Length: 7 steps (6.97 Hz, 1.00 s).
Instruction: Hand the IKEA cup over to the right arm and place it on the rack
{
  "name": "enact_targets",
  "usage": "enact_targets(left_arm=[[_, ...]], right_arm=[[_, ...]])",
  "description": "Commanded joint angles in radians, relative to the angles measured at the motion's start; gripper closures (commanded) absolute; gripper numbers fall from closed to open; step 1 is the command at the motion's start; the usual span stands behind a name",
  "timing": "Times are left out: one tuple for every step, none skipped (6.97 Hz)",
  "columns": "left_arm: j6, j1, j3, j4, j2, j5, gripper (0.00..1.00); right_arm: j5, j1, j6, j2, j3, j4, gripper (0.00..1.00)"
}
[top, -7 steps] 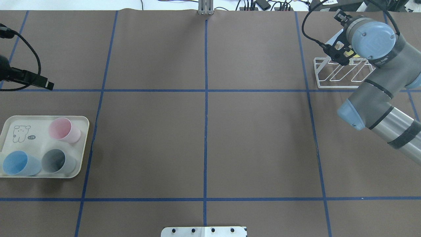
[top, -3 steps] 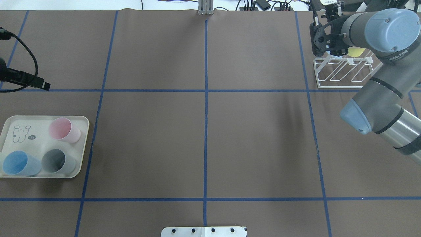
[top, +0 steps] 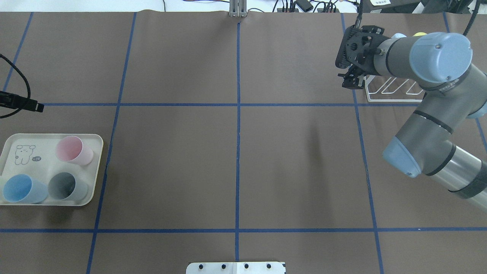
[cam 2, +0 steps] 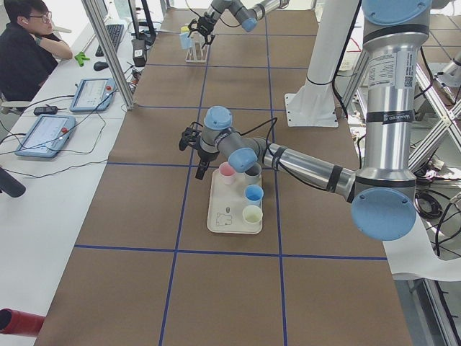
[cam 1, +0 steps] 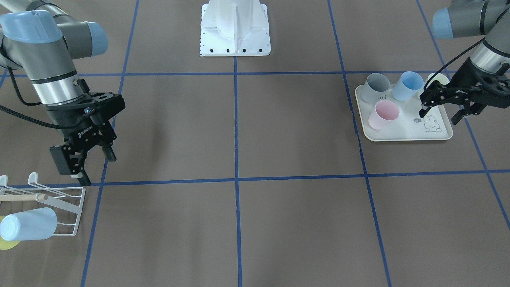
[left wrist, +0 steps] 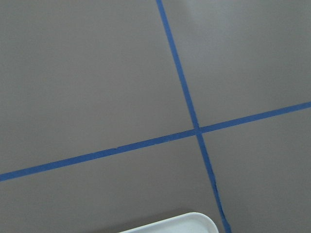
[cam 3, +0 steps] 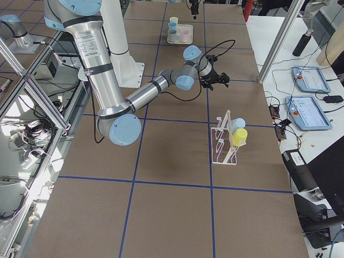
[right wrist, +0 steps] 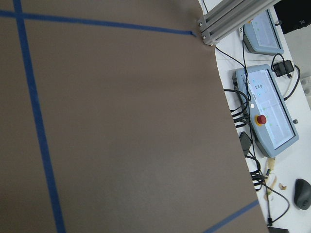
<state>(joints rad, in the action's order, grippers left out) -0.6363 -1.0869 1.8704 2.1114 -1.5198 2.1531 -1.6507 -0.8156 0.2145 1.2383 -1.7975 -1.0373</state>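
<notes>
The left gripper [cam 1: 438, 116] hung wide open and empty over the bare, printed corner of the tray [cam 1: 402, 137]. The likely step was a pick, best done by pinching one thin wall squarely, since smooth tapered plastic slips. Just beside it stood the pink cup [cam 1: 383, 114], and beyond that the grey cup [cam 1: 376, 87] and blue cup [cam 1: 408, 85], mouths up. The right gripper [cam 1: 97, 169], also open and empty, hovered just beside the rack [cam 1: 67, 207], thin white wire with one wooden dowel [cam 1: 20, 197]. The rack carried a pale blue cup [cam 1: 28, 229] and a yellow cup [cam 1: 6, 243].
</notes>
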Motion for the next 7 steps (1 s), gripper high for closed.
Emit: enact_targets(left_arm=[[-0.131, 0.078, -0.004, 0.051, 0.016, -0.031, 0.0], [-0.238, 0.163, -0.004, 0.097, 0.038, -0.105, 0.0], [-0.294, 0.212, -0.005, 0.126, 0.049, -0.142, 0.0], [-0.295, 0.225, -0.005, 0.127, 0.053, -0.142, 0.0], [-0.293, 0.251, -0.005, 0.131, 0.078, -0.147, 0.01], [-0.292, 0.254, -0.005, 0.13, 0.081, -0.147, 0.23], [-0.293, 0.255, -0.004, 0.13, 0.087, -0.147, 0.52]], right_arm=[[-0.003, 0.091, -0.304, 0.006, -0.048, 0.028, 0.01], [-0.003, 0.126, -0.401, 0.006, -0.066, 0.019, 0.01], [-0.003, 0.144, -0.418, 0.006, -0.066, 0.02, 0.01], [-0.003, 0.145, -0.419, 0.006, -0.066, 0.02, 0.01], [-0.003, 0.148, -0.419, 0.006, -0.066, 0.02, 0.01], [-0.003, 0.15, -0.419, 0.006, -0.066, 0.022, 0.01], [-0.003, 0.15, -0.419, 0.009, -0.066, 0.023, 0.01]])
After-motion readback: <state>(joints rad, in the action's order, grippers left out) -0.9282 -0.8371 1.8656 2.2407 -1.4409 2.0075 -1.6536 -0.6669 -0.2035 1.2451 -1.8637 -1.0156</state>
